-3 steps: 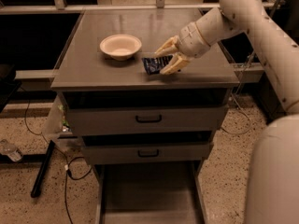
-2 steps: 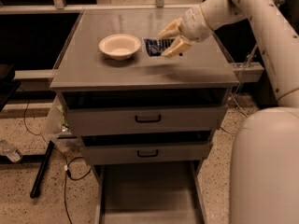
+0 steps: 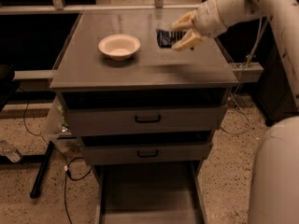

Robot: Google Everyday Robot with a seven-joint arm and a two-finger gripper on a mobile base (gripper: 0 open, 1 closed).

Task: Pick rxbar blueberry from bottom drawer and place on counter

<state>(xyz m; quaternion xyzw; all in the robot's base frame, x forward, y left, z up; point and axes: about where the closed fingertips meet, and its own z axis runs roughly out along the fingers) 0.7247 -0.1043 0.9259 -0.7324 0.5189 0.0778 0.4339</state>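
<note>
The pincer hangs over the table, its two pale fingers clamped on the dark snack bar, which pokes out to its left. A cream bowl sits further left. Well below, the bottom drawer stands pulled open.

The grey counter is shown carrying a cream bowl left of centre. The rxbar blueberry is held to the bowl's right by the gripper, over the counter's far right part; it is clear of the surface.
</note>
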